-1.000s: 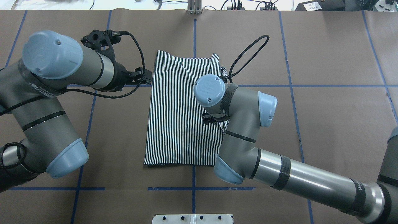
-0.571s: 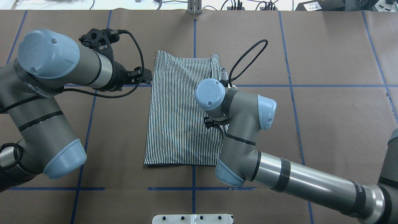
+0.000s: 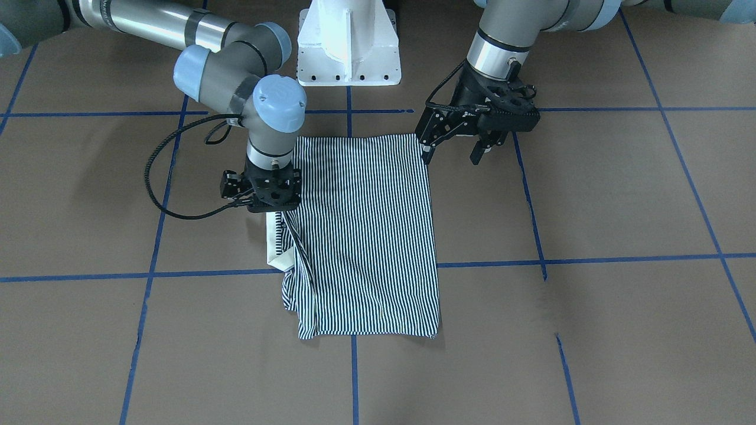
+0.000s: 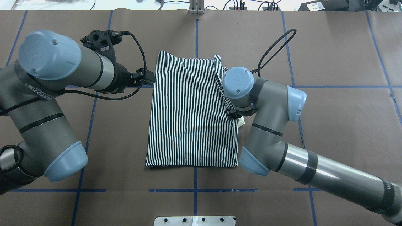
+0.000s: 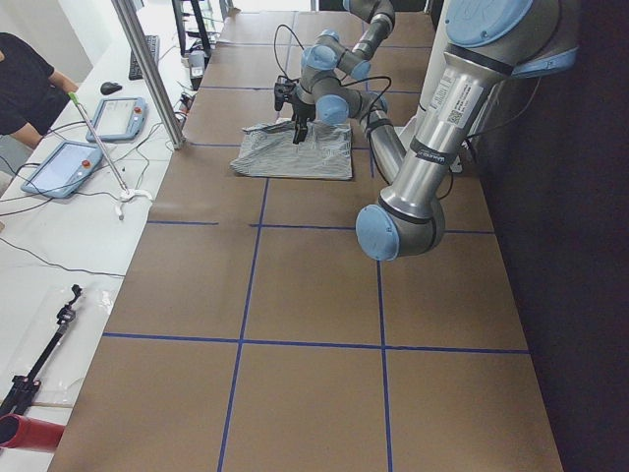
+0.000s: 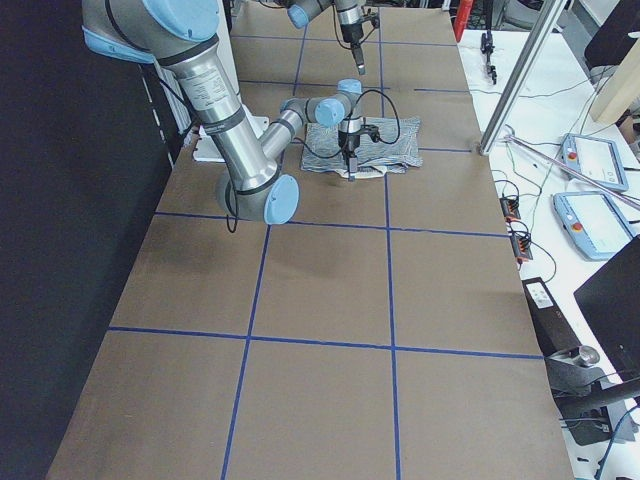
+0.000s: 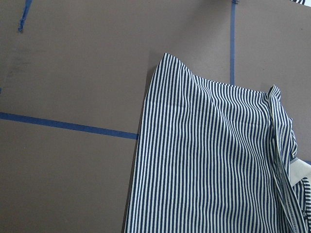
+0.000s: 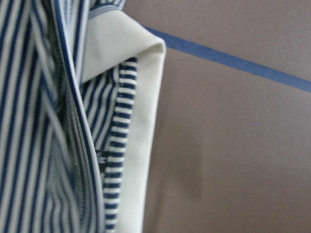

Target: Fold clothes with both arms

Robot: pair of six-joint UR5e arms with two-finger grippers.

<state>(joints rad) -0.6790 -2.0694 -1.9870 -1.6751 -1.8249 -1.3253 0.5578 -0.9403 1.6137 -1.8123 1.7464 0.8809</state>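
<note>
Left gripper (image 3: 452, 152) matte black, fingers apart, just beside shirt's left edge, thin-striped polo shirt (image 4: 188, 116) folded flat, rectangular, mid-table, plain white collar (image 4: 241, 123) poking out right, right gripper (image 3: 264, 198) over it, grip can't tell.

No text can be read in full. White lettering on a black band (image 4: 38, 91) round the left arm (image 4: 62, 67), left of frame, is too small, illeg. Same is noted for a white sticker (image 5: 454, 98) on that arm, upper right of the exterior left view, & a paper label (image 4: 315, 5) at top right, overhead.
</note>
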